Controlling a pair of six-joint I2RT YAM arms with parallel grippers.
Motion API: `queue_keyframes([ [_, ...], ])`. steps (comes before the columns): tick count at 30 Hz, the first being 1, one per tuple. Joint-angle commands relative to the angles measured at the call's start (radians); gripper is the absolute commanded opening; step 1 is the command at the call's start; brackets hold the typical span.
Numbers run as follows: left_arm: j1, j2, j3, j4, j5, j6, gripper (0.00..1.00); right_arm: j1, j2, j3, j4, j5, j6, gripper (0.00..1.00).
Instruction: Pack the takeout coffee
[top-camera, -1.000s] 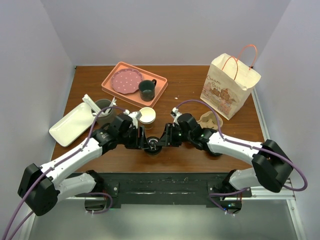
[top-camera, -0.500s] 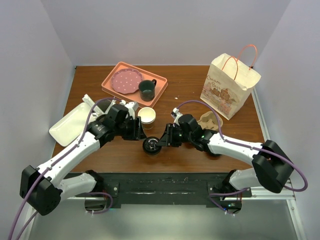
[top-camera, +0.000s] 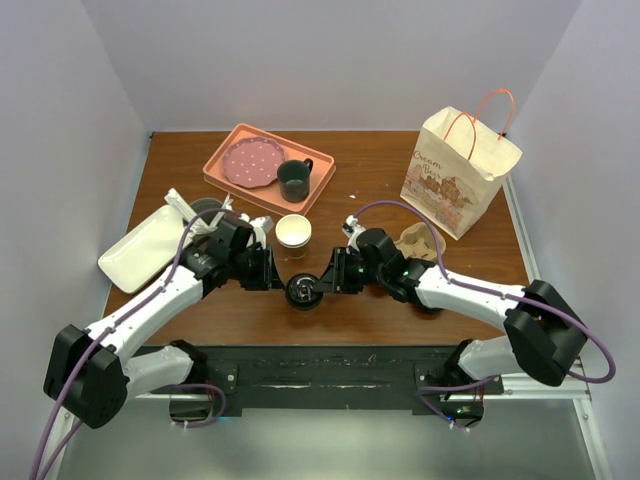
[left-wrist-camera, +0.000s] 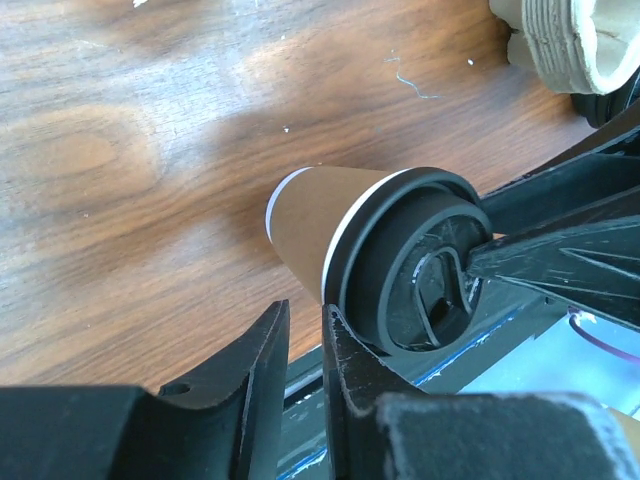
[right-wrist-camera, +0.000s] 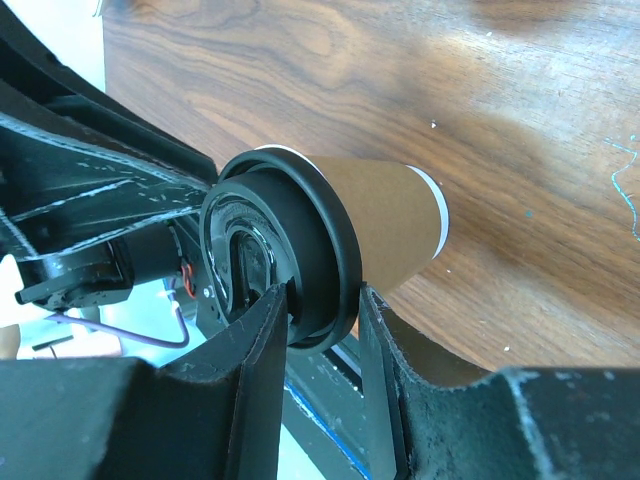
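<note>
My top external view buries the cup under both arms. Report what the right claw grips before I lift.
Observer: The right wrist view shows the right claw closed on the black lid of the takeout coffee, with one finger on either side of the rim and none on the paper body.
Operator: Now give me the left claw.
Observer: In the left wrist view the left claw sits beside the lid, fingers nearly together, nothing between them.
Operator: Confirm the lid is seated.
Observer: On the sides the wrist views show, it sits flush on the cup's top with no gap.
</note>
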Motion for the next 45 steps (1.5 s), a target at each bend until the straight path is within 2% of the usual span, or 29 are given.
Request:
queue_keyframes([
  [1, 0.006, 0.003, -0.024, 0.082, 0.074, 0.003, 0.25, 0.006, 0.018, -0.018, -0.096, 0.047, -0.04, 0.31],
  [7, 0.006, 0.006, -0.021, 0.078, 0.075, 0.008, 0.25, 0.006, 0.018, -0.016, -0.105, 0.044, -0.042, 0.31],
  [15, 0.006, -0.013, 0.085, -0.002, 0.046, 0.031, 0.27, 0.006, 0.026, -0.012, -0.112, 0.039, -0.048, 0.31],
  [22, 0.006, -0.011, 0.019, 0.056, 0.093, 0.006, 0.27, 0.006, 0.04, -0.007, -0.102, 0.034, -0.046, 0.3],
  [29, 0.006, 0.007, -0.043, 0.085, 0.081, 0.003, 0.25, 0.006, 0.047, -0.015, -0.087, 0.031, -0.042, 0.3],
  [42, 0.006, 0.035, -0.055, 0.078, 0.057, 0.017, 0.24, 0.006, 0.064, -0.023, -0.081, 0.031, -0.042, 0.29],
  [45, 0.006, 0.013, -0.009, 0.049, 0.044, 0.028, 0.28, 0.006, 0.06, -0.026, -0.09, 0.034, -0.045, 0.29],
])
